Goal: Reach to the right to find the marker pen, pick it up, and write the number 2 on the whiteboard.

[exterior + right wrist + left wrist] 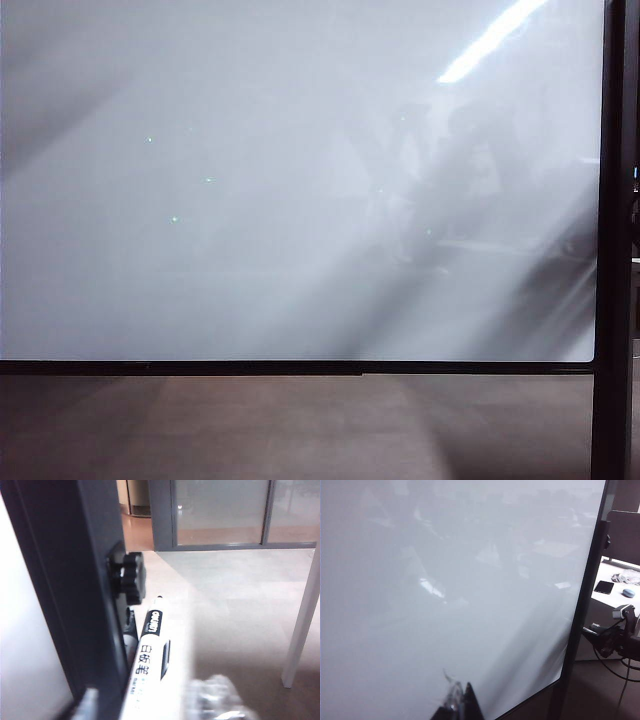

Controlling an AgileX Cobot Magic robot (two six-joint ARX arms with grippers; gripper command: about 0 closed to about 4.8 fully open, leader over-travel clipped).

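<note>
My right gripper (155,705) shows at the right edge of the left wrist view, and in its own wrist view as two blurred clear fingertips (220,700) standing apart on either side of the marker pen (150,655), not yet clamped on it. My left gripper (456,705) peeks in at the edge of the left wrist view, close to the whiteboard (445,595); I cannot tell how its jaws stand.

The exterior view gives me neither arm, only the whiteboard (300,180), glossy and unmarked, with ceiling-light glare and faint reflections, its thin black frame (300,367) along the bottom and a dark upright post (612,240) at the right.

Only the right wrist view shows the pen: a white barrel with black print, pointing away from the camera, lying just beside the dark post (70,580) and near a black ribbed knob (131,577) on it.

Past the board's edge, the left wrist view catches a white tabletop (615,580) carrying small objects. The right wrist view shows pale floor and glass partitions behind.
</note>
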